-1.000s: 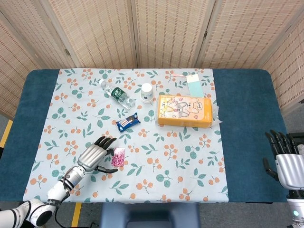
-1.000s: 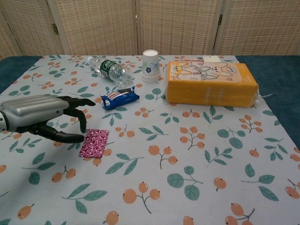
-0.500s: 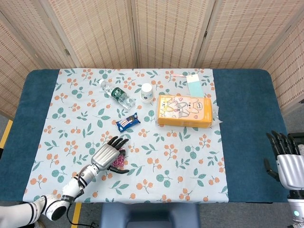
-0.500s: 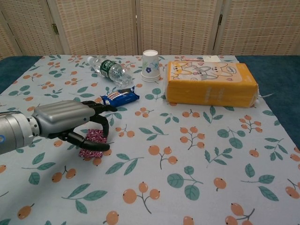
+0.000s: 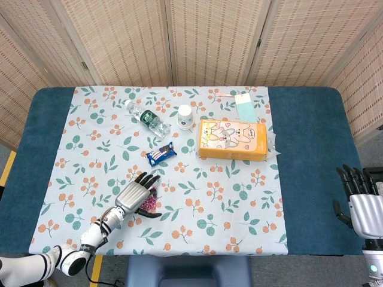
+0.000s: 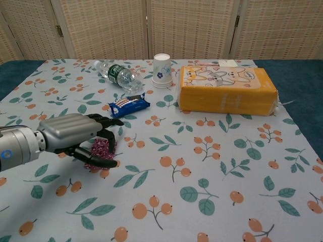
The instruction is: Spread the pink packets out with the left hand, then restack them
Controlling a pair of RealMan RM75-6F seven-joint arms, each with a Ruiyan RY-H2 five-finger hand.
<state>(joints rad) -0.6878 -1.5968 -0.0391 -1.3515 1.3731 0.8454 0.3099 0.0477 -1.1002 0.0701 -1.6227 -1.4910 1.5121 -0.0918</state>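
The pink packets lie stacked on the floral cloth near the table's front left. My left hand covers part of them from the left. Its index finger bends down to the stack, the other fingers reach out past it and its thumb lies along the near edge. A broad patch of pink shows between fingers and thumb. The stack still lies flat on the cloth. My right hand hangs off the table's right front corner, fingers extended and apart, holding nothing; the chest view does not show it.
A blue snack packet lies just beyond the left hand. Farther back are a lying water bottle, a paper cup and a yellow tissue box. A pale card lies behind the box.
My left hand moved right from beside the pink packets onto them and settled lower, now covering part of the stack. The right hand has barely moved.
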